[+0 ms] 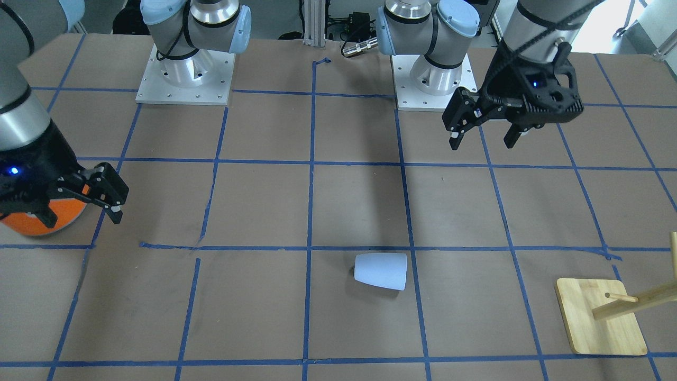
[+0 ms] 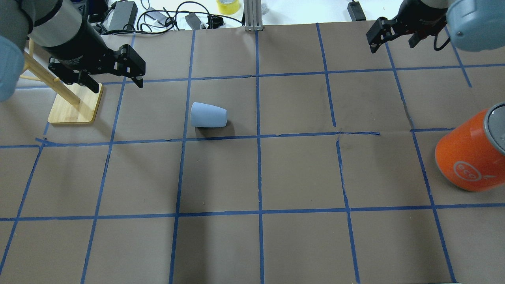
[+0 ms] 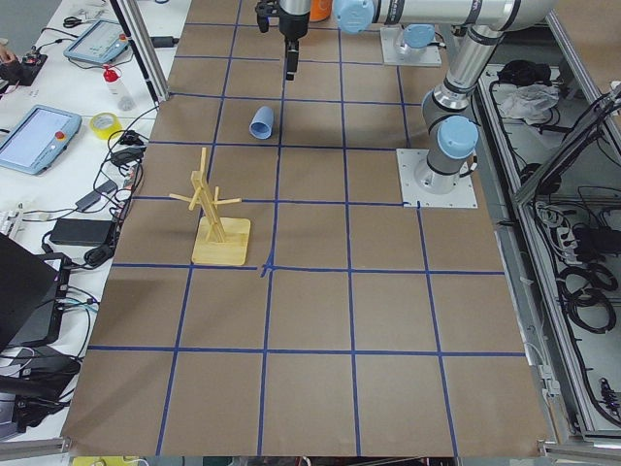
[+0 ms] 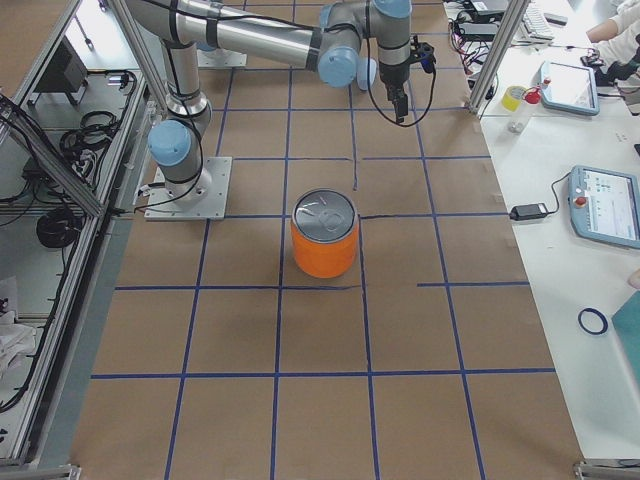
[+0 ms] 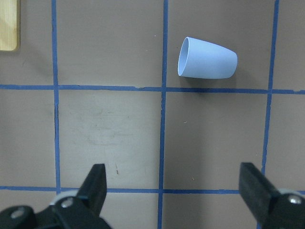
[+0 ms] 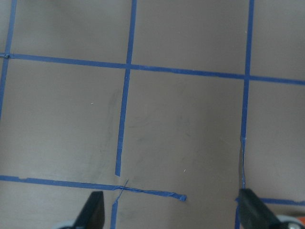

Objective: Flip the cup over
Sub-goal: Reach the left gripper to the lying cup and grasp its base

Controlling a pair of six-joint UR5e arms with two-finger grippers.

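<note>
Left of centre overhead, we are seeing the cup [image 2: 208, 115] lying sideways; left gripper [image 2: 118, 83] and right gripper [image 2: 392, 43] are seemingly hovering spread wide.

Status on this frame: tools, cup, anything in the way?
Left tool open, empty. Right tool open, empty. Cup lying on its side, untouched. Nothing blocking it.

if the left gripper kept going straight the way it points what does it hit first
Probably the bare table, brown paper near a blue tape crossing. The left gripper is open and points down at it. The cup lies on its side further ahead, off that line, though depth is unclear.
</note>
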